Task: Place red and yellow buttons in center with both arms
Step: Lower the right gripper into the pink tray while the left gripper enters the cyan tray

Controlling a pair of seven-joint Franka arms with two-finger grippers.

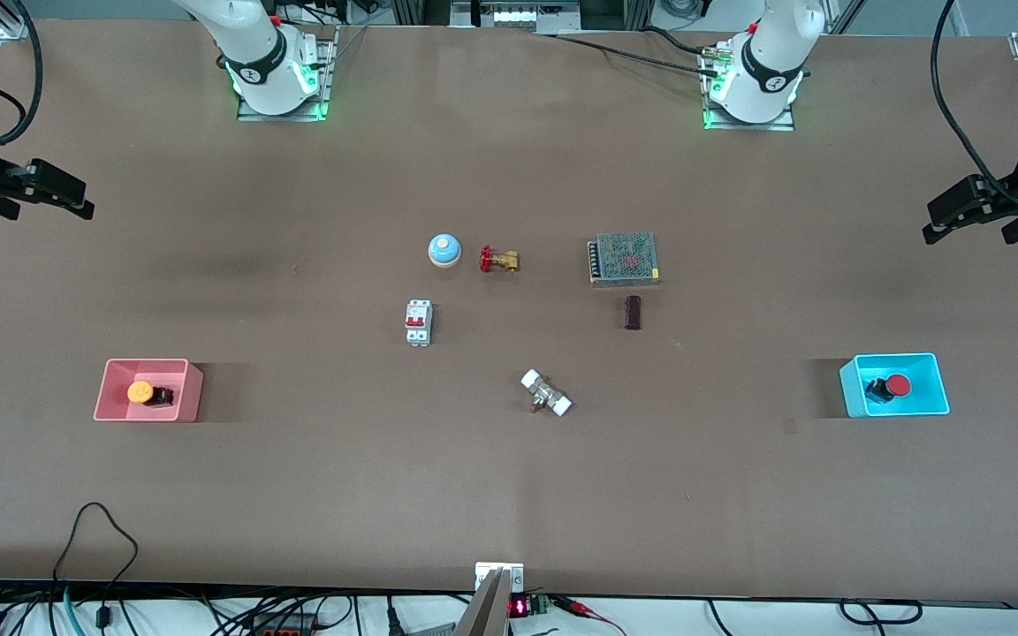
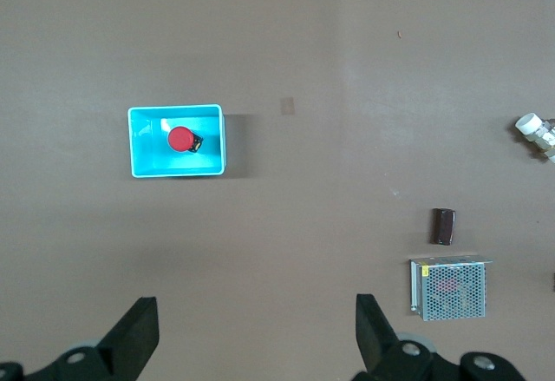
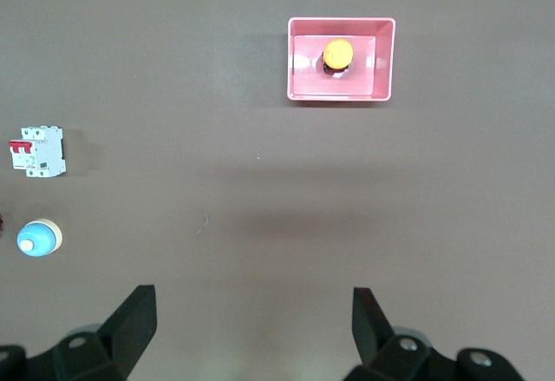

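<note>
The yellow button lies in the pink bin toward the right arm's end of the table. It also shows in the right wrist view, in the pink bin. The red button lies in the cyan bin toward the left arm's end, and shows in the left wrist view in the cyan bin. My right gripper is open and empty, high over bare table at its end. My left gripper is open and empty, high at the other end. The brown table centre holds several objects.
Around the centre stand a blue dome bell, a brass valve with a red handwheel, a white circuit breaker, a metal mesh box, a small dark block and a metal fitting with white caps.
</note>
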